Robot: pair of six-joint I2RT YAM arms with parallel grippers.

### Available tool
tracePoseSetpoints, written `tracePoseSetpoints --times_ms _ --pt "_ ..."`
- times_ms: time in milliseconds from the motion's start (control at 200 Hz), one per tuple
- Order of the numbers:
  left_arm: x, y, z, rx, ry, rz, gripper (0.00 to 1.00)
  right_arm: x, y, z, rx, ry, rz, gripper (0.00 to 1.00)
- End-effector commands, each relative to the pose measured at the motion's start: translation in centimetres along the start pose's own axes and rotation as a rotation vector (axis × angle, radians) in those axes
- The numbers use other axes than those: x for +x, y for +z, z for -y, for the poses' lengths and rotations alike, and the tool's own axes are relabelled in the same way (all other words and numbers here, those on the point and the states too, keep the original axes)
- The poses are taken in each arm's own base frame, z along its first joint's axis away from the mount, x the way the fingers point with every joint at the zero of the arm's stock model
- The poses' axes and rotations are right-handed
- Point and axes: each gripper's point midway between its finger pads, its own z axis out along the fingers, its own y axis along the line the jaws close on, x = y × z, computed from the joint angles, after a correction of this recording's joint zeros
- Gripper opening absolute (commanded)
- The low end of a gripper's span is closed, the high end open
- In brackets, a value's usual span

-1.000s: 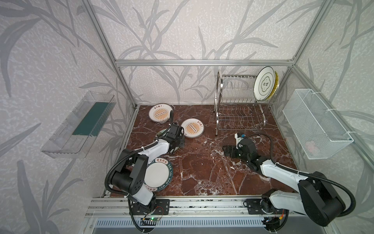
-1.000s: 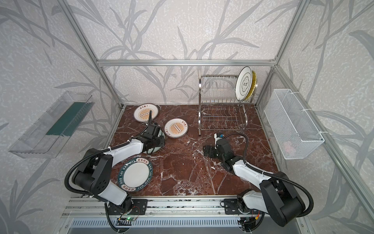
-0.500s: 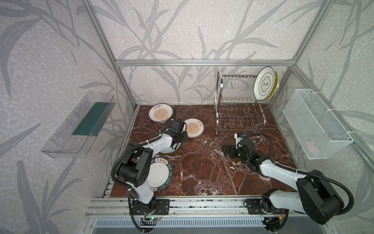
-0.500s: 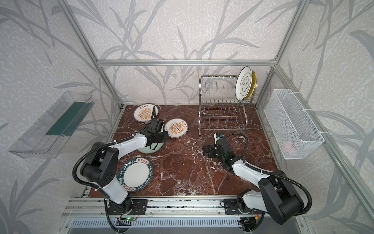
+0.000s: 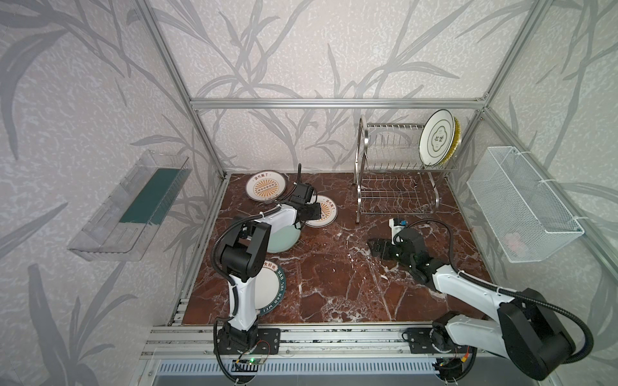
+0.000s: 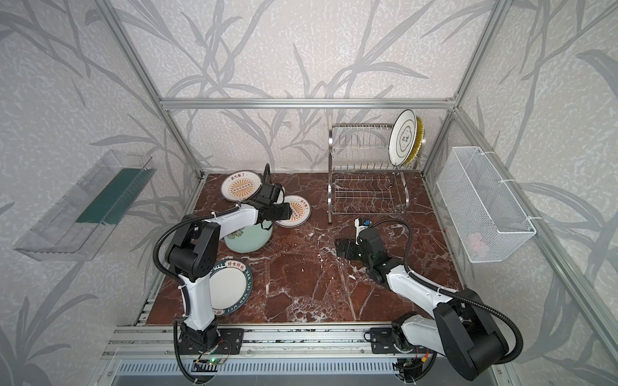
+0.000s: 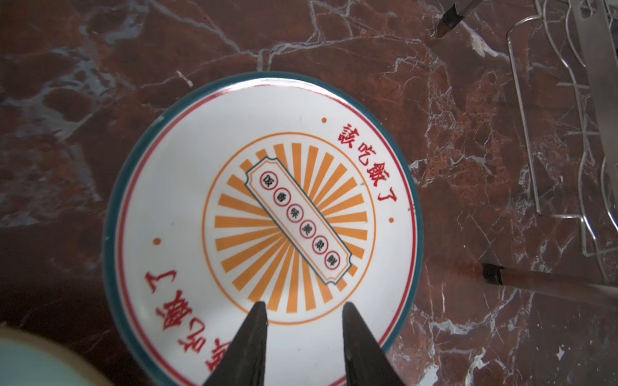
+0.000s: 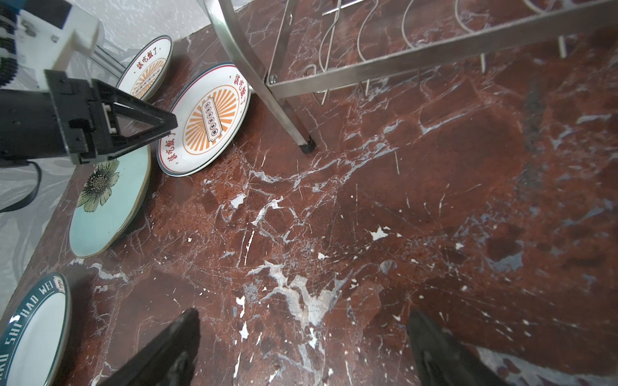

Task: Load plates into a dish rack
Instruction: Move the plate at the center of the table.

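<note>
**While two plates stand racked, four lie on the desk**

Where the dish rack (image 5: 391, 160) (image 6: 361, 157) stands at the back right of the red marble desk (image 5: 334, 284), its upper tier holds two plates on edge at the right end: the cloud-outline plate (image 5: 437, 138) (image 6: 403, 137) in front and the yellow woven-look plate (image 5: 455, 140) (image 6: 419, 137) just behind it. The lower tier holds none.

The other four plates lie on the left half of the desk. The farther sunburst plate (image 5: 266, 185) (image 8: 147, 72) is by the back wall. The nearer sunburst plate (image 5: 326, 210) (image 7: 261, 217) is just left of the rack's foot. The pale green plate (image 5: 284, 240) (image 8: 107, 200) with its flower print is nearer the front, and the teal-lettered plate (image 5: 271, 287) (image 6: 230, 284) is at the front left.

The left gripper (image 7: 303, 305) (image 5: 317, 211) hangs over the nearer sunburst plate's rim, its fingers narrowly parted with only the plate's face showing between them — nothing is gripped. The right gripper (image 8: 302, 314) (image 5: 373, 245) is low over bare desk mid-table, well apart from every plate, with its fingers spread wide and empty.
</note>
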Motion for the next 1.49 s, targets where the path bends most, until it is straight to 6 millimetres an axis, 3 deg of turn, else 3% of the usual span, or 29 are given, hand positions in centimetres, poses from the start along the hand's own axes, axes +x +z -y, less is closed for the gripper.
tracePoseSetpoints --times_ms 0,460,765,960,1120,1490 --pt "-0.8 0.9 0.7 0.032 -0.001 -0.005 0.37 -0.5 -0.7 0.0 0.014 -0.016 0.014 0.95" --pt "-2.1 4.6 0.0 -0.026 0.024 -0.029 0.37 -0.4 -1.3 0.3 0.026 -0.019 0.025 0.95" --pt "-2.8 6.0 -0.3 -0.048 0.028 -0.022 0.37 -0.5 -1.7 0.6 0.042 -0.025 0.035 0.95" --pt "-4.3 6.0 -0.2 -0.052 0.044 0.036 0.36 -0.4 -1.6 0.7 0.046 -0.026 0.033 0.95" --pt "-6.8 5.0 0.2 -0.067 0.073 0.115 0.36 -0.2 -1.6 0.8 0.046 -0.025 0.030 0.95" --pt "-10.4 4.8 -1.6 -0.215 0.091 0.208 0.36 -0.2 -1.9 0.9 0.049 -0.026 0.034 0.95"
